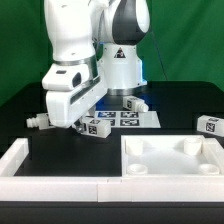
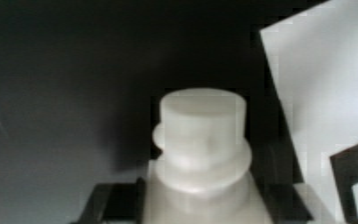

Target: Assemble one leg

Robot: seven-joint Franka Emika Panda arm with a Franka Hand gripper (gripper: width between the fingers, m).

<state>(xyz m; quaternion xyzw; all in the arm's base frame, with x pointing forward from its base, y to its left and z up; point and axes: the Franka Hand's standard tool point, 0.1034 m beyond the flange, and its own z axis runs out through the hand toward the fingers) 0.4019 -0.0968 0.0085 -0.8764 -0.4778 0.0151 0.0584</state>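
Note:
In the wrist view a stubby white leg (image 2: 202,135) sits between my two dark fingers (image 2: 123,205) and sticks out past them over the black table. My gripper (image 2: 208,208) is shut on it. In the exterior view my gripper (image 1: 52,119) is tilted low over the table at the left, and the held leg's white end (image 1: 34,122) pokes out of it. Its tag is visible. Its tagged end shows just to the right of my hand.
The marker board (image 1: 128,118) lies behind, also in the wrist view (image 2: 327,80). One leg (image 1: 133,102) is at its far edge, another (image 1: 210,125) at the right. The white socketed panel (image 1: 170,160) is at the front right, a white wall (image 1: 20,160) at the front left.

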